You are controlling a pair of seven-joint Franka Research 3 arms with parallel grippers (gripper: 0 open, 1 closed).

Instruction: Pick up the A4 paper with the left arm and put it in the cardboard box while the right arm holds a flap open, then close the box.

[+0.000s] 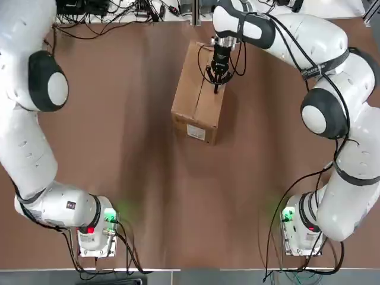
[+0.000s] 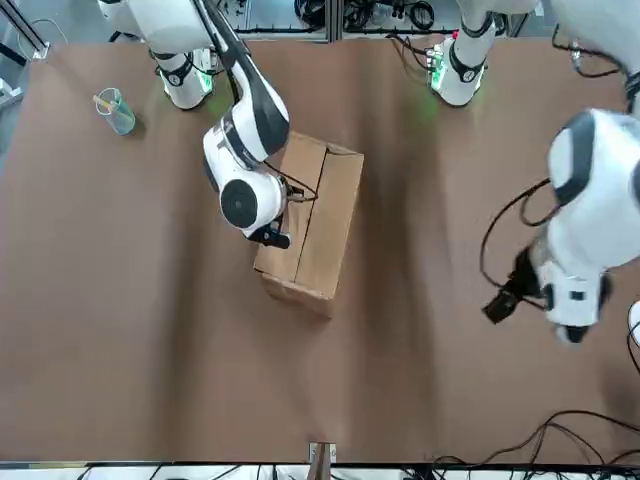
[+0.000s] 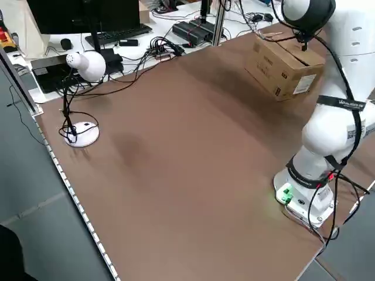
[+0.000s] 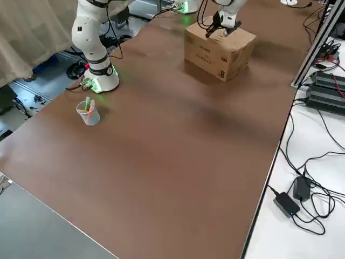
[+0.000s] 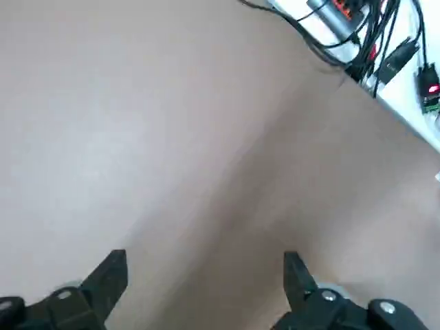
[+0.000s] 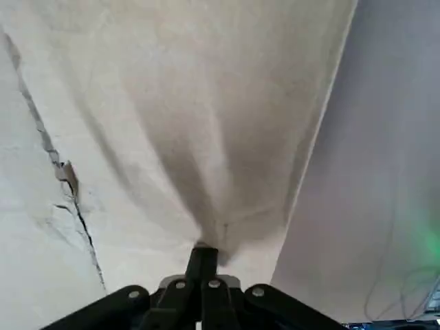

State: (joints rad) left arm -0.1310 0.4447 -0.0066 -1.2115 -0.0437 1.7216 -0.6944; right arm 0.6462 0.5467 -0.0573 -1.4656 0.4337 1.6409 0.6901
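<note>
The cardboard box (image 1: 199, 95) stands at the far middle of the table with its top flaps down and a white label (image 1: 196, 132) on the end facing the arms. My right gripper (image 1: 216, 82) is shut, its joined fingertips (image 6: 203, 256) resting on the top flap (image 6: 172, 103) next to the centre seam. In the front view the right gripper (image 2: 275, 237) sits on the box (image 2: 320, 220). My left gripper (image 5: 204, 258) hangs open above bare table, away from the box on the robot's left (image 2: 500, 303). The A4 paper is out of view.
A clear plastic cup (image 2: 115, 110) holding small items stands near the right arm's base (image 4: 88, 112). A white desk lamp (image 3: 82, 64) stands at the table's left edge. Cables (image 1: 119, 12) run along the far edge.
</note>
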